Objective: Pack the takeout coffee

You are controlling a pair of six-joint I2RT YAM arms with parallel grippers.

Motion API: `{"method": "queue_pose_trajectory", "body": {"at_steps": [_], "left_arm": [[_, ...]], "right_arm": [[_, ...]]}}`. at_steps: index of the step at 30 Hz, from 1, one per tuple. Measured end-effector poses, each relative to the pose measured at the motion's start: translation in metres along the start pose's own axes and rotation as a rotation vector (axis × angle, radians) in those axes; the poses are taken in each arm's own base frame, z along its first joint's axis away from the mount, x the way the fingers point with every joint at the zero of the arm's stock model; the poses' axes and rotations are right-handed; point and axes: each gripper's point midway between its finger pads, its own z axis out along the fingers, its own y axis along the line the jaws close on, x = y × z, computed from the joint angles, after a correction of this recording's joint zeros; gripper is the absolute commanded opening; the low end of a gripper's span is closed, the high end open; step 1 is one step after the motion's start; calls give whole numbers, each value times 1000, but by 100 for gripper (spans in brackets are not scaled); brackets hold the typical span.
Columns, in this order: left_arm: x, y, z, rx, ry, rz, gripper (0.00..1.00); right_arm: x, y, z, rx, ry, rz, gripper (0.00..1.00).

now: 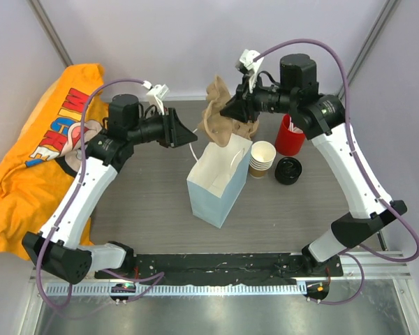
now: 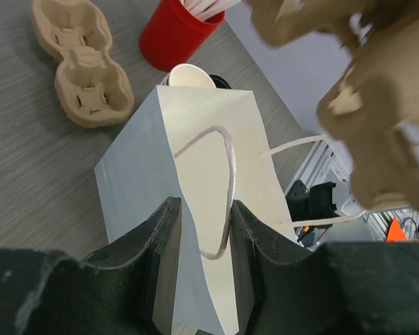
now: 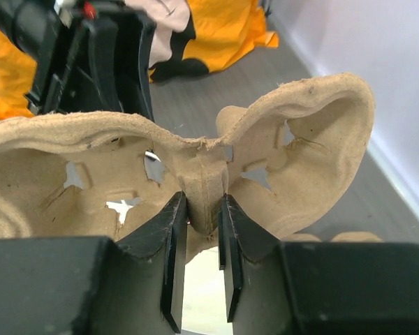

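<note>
Right wrist view: right fingers (image 3: 173, 265) clamped on pulp carrier (image 3: 321, 139), arm raised near paper bag (image 1: 213, 188) — left fingers (image 2: 160, 234) apart.

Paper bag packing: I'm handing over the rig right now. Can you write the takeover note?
Left hand: open, its fingers either side of the paper bag's handle loop, not gripping it.
Right hand: shut on the middle ridge of a pulp cup carrier, held in the air by the bag's open top.
Second carrier lies on the table. Lidless cup stack, black lids and red cup sit right of the bag.
Done: bag upright and open.
Left: carrier not yet in the bag; no lidded coffee cup shows in any view.
</note>
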Motion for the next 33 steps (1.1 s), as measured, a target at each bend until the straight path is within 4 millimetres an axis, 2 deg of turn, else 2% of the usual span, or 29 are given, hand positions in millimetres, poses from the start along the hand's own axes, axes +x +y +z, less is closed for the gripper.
{"method": "queue_pose_trajectory", "body": {"at_steps": [4,8,16,21,27,33], "left_arm": [[-8,1,-1,-23,-25,11,37],[-13,4,-1,-42,-38,14,37],[-13,15,5,-81,-37,2,37],[-13,20,7,-101,-39,-2,37],[-16,24,9,-116,-44,-3,37],[-22,27,9,-137,-59,1,37]], "right_arm": [[28,4,5,-7,60,50,25],[45,7,0,6,99,74,25],[56,18,-5,10,119,105,25],[72,29,1,-17,153,150,25],[91,34,3,-25,192,192,24],[90,41,-6,-28,184,195,24]]}}
